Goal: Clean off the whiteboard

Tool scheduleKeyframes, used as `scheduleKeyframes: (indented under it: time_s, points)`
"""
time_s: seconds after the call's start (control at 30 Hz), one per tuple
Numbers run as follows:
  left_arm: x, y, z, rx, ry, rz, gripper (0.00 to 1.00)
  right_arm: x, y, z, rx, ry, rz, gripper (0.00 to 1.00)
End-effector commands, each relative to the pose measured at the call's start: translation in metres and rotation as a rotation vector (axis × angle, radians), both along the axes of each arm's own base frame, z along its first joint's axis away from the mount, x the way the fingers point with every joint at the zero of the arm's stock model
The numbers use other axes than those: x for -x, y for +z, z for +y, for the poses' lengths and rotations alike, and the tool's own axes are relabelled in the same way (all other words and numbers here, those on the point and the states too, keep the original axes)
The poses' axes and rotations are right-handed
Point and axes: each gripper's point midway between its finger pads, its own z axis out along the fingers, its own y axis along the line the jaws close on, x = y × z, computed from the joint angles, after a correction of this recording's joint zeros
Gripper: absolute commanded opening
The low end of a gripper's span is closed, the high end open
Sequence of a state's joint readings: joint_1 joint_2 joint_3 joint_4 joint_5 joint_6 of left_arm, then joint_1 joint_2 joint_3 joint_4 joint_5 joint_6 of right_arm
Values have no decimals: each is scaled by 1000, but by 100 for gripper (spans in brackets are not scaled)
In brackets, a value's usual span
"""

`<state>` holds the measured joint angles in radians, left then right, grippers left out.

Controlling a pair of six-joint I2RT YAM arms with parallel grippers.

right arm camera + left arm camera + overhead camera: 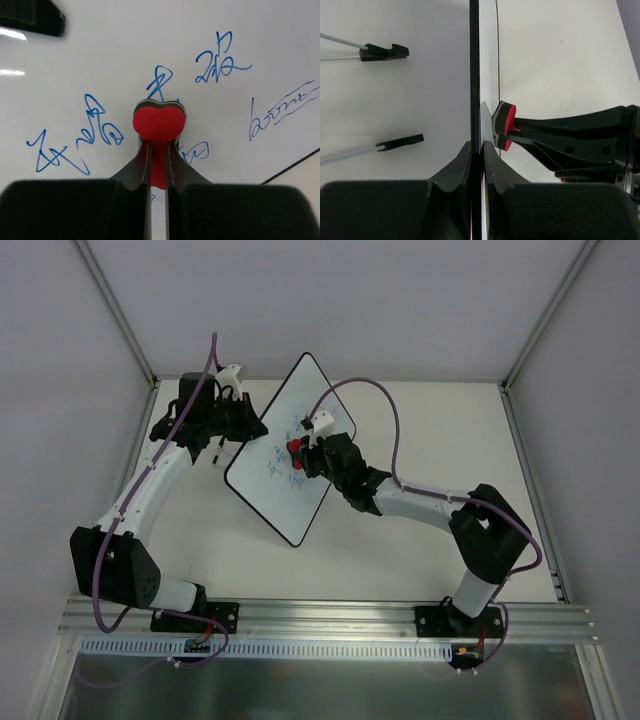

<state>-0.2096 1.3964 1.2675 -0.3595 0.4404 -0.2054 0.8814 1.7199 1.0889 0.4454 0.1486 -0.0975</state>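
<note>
In mid-frame, the left gripper (476,150) was clamped on the whiteboard (285,505) edge. The right gripper (158,150) pinched a red eraser (159,122), touching the board among blue handwriting (100,125).

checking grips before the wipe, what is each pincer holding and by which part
Left pincer clamps the whiteboard by its thin edge. Right pincer holds the red eraser by its narrow part behind the lobed end.

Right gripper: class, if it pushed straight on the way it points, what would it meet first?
The whiteboard. The red eraser clamped in the right gripper leads, and looks pressed against the board's written face, though contact is hard to confirm.
</note>
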Motion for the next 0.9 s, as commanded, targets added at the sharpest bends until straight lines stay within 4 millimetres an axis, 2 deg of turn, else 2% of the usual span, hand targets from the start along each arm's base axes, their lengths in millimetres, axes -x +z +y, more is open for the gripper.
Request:
scheduleKeyframes:
  time_s: [0.0,0.07,0.27,0.4,0.53,0.63,0.67,0.73,0.77,0.83,0.87]
  points:
    - [11,-2,-30,-2,-202,-16,0,15,22,50,-58,188,-133,0]
    - [7,2,-33,-1,-224,-30,0,32,16,62,-42,246,-151,0]
    - [2,-5,-40,21,-250,9,0,87,10,93,-87,429,-149,0]
    - [5,-10,-39,17,-253,24,0,102,15,99,-127,471,-132,0]
    - [10,-14,-39,17,-259,36,0,94,12,91,-132,432,-114,0]
    - [14,-15,-39,21,-272,41,0,67,9,71,-162,348,-71,0]
    - [16,-16,-39,18,-276,41,0,48,7,58,-161,298,-72,0]
    - [17,-15,-38,12,-277,34,0,31,2,41,-148,245,-72,0]
    - [18,-15,-37,8,-277,31,0,12,2,26,-149,197,-70,0]
    - [18,-14,-37,9,-281,28,0,-5,-2,9,-155,145,-56,0]
    - [19,-14,-39,12,-287,30,0,-20,-3,-5,-156,101,-54,0]
